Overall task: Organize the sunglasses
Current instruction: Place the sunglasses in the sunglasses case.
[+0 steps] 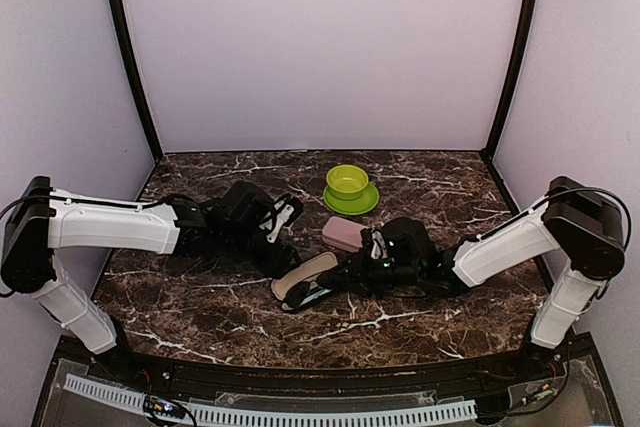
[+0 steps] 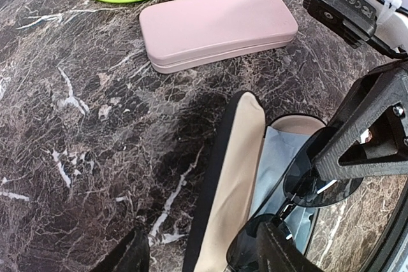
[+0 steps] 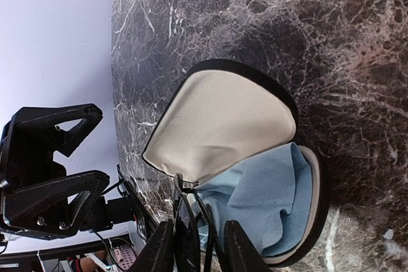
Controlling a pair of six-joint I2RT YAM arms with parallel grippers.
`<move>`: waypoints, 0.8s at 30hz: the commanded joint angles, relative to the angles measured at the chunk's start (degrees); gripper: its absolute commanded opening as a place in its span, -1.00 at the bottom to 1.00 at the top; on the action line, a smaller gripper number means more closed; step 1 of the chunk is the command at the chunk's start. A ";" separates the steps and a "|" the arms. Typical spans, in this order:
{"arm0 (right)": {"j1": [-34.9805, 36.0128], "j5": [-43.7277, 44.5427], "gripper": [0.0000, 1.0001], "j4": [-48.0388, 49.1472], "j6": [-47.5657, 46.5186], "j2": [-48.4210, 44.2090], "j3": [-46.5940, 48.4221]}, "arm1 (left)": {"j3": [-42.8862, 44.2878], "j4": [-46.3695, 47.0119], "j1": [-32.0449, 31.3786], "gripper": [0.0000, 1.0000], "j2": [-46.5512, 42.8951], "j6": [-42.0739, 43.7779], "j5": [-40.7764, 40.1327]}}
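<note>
Task is approx. halfway at best, by my read. One pair is going into its case but is not yet let go. No red pair shows in any view, so I can't tell if that one is done or left.

Left gripper (image 3: 102,144) hovers above the black case's open lid, fingers spread wide w/ nothing btw. them. Black case (image 2: 233,176) lies open mid-desk (image 2: 76,125), beige-lined lid swung back to the left, blue cloth (image 3: 255,202) in the tray. The black-framed sunglasses (image 2: 319,186), folded w/ dark lenses, hang low over that cloth. Can't tell whether they touch it. Right gripper (image 3: 196,246) reaches in from the right w/ fingers close on either side of the folded frame & appears to hold it.

To do yet, I'd say: let go, shut the lid.

Pink case (image 2: 217,27) is shut, just beyond the black one, contents hidden. Green bowl (image 1: 347,181) stands on a green plate (image 1: 352,204) farther back; nothing shows in it.
</note>
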 commanded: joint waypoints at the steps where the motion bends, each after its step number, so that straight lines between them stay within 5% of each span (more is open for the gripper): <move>1: 1.05 1.18 -0.43 0.52 -0.53 -1.19 -1.20 | -1.11 1.09 -0.16 0.20 0.53 0.57 0.66; 24: 1.54 2.54 -0.24 -4.27 -3.82 -1.49 -0.47 | -1.07 1.57 -0.25 0.11 3.24 1.48 9.83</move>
